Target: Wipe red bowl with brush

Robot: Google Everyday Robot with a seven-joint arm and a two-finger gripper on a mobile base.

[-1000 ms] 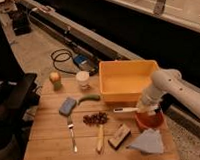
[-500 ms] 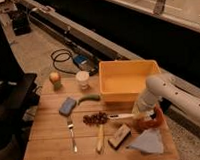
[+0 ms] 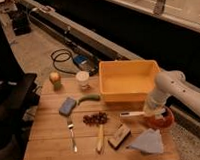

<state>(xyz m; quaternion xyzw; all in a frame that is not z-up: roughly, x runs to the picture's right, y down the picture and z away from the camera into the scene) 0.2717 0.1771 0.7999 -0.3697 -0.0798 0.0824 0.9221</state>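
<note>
Red bowl (image 3: 163,120) sits at the table's right edge — about 4 o'clock from the yellow tub (image 3: 127,81). The gripper (image 3: 149,114), fingers clamped on the brush (image 3: 132,113), hovers at the bowl's 10 o'clock rim — brush axis pointing toward 9 o'clock.

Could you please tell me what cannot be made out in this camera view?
- Gripper: shut, but the arm's white wrist hides its fingertips.
- Brush: only the white handle shows; the head end is hidden by the wrist.
- Red bowl: arm covers its upper left part; its inside is only partly seen.
- Dark cluster: too blurred to identify.
</note>
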